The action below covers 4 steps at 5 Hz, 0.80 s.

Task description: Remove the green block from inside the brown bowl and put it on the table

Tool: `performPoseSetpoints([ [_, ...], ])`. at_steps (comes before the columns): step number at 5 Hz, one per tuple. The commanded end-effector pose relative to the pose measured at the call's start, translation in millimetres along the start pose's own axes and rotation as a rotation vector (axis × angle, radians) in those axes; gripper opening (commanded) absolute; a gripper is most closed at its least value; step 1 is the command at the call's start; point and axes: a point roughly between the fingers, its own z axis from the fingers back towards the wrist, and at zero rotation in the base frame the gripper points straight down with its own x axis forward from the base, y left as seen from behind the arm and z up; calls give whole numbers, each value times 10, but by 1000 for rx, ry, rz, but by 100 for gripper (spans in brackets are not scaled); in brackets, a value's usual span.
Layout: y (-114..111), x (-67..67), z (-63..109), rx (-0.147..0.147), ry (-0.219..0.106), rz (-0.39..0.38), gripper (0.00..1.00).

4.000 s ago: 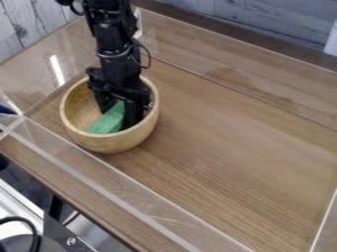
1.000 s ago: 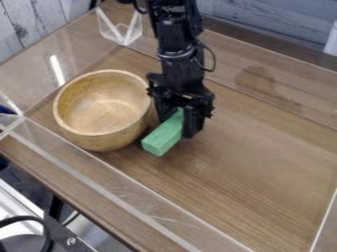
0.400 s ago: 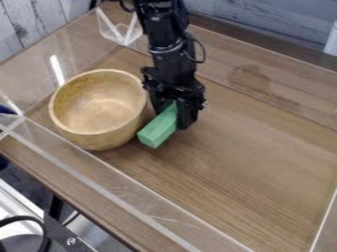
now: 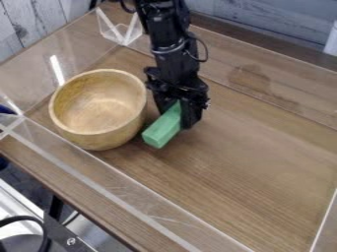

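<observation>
Green block (image 4: pixel 164 127) located left of frame centre, just right of the brown bowl (image 4: pixel 99 108), outside its rim. Pinched at its upper end by the gripper (image 4: pixel 172 105), judging by the fingers closed down around it; lower end free, pointing toward lower left.

Risks, as judged:
- Release too high: if not yet down on the table (image 4: pixel 243 157), likely to drop, tip or bounce, possibly against the bowl wall.
- Grip at one end only: block liable to pivot between the fingers on touching wood, landing askew.
- Bowl close on the left: a small leftward drift could knock the rim, shift the bowl or tip the block back in.
- Pressing down too far: tilted bar could jam against the tabletop and twist loose.
- Sticking to one finger on opening: could drag along during retreat.

Hard to make out:
- Block's upper end, covered by dark fingers.
- Contact between block underside and table: cannot tell.
- Finger pads and exact hold: dark on dark, blurred together.
- Arm above the gripper: cut off by the top edge of frame.
- Black cables (image 4: pixel 30 219) at lower left: cut off by the frame edge, run unclear.
</observation>
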Motion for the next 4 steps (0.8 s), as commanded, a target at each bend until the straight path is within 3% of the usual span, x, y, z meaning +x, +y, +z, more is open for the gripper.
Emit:
performPoseSetpoints([
  [1, -60, 38, 27, 7, -41, 42, 0],
  [3, -223, 103, -17, 5, -46, 159, 0],
  [4, -356, 138, -92, -6, -25, 106, 0],
])
